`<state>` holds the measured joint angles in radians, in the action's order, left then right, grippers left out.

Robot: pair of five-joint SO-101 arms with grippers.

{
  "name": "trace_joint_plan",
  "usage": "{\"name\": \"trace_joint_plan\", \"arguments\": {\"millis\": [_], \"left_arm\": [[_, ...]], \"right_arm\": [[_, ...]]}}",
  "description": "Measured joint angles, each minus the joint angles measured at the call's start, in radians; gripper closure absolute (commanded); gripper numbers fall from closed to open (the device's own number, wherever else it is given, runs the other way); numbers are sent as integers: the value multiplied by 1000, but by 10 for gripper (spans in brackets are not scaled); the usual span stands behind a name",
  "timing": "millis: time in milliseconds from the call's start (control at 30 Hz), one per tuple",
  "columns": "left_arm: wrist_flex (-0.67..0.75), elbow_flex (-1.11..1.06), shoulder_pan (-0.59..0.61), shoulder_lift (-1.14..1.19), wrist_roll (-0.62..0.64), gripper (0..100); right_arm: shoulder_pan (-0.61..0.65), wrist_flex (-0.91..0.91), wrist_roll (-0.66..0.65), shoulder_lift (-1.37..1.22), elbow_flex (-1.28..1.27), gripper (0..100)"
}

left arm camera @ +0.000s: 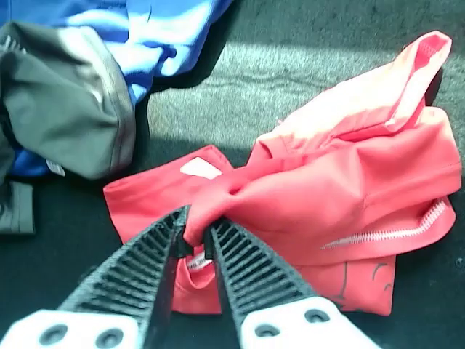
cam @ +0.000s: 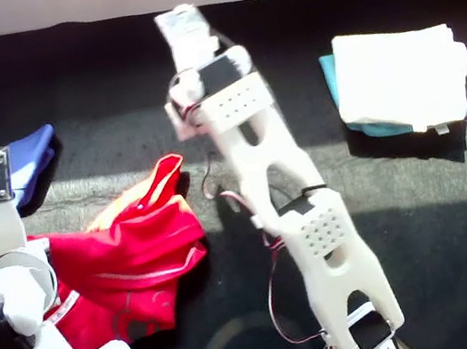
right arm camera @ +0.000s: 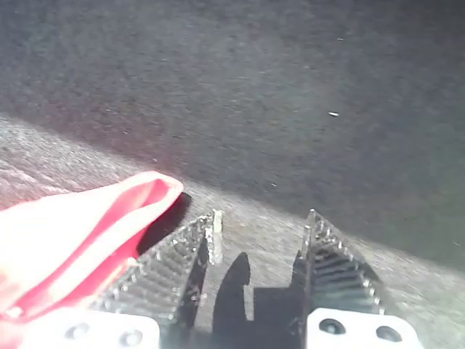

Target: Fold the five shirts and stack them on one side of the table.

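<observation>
At about eight o'clock on the table (cam: 423,222) lies the red shirt (cam: 137,246), crumpled, with one pale-lined corner standing up toward the centre. The left claw (left arm camera: 195,243) is clenched on a bunched fold of this shirt near its label, and the cloth puckers where the two ribbed fingers pinch it. At ten o'clock, near the table's edge, sits the blue shirt (cam: 31,156). In the left wrist view a grey shirt (left arm camera: 65,102) lies partly over it, just beside the red one but apart from it. At two o'clock the white shirt (cam: 397,78) lies folded on top of the teal shirt (cam: 330,76), whose edge shows along the stack's side nearest the centre. This stack is well apart from the other shirts. The right arm (cam: 257,152) stretches from six o'clock up toward twelve, crossing the middle of the table. The right claw (right arm camera: 254,254) is released, its fingers spread over bare table with nothing between them. The raised corner of the red shirt sits just beside one finger, and I cannot tell whether they touch.
</observation>
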<state>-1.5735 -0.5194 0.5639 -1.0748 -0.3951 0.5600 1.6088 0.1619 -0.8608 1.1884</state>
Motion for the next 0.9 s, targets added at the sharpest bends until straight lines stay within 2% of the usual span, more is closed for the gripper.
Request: {"name": "trace_joint_plan", "arguments": {"millis": [200,367,600,900], "left_arm": [[-104,0,12,0,0,991],[-107,0,20,0,0,991],[-107,0,20,0,0,991],[-69,0,20,0,0,991]], "right_arm": [[92,-235,265,-69,0,808],[173,-287,308,-132,-8,808],[187,-126,311,-183,-9,808],[81,100,311,-183,-9,808]]}}
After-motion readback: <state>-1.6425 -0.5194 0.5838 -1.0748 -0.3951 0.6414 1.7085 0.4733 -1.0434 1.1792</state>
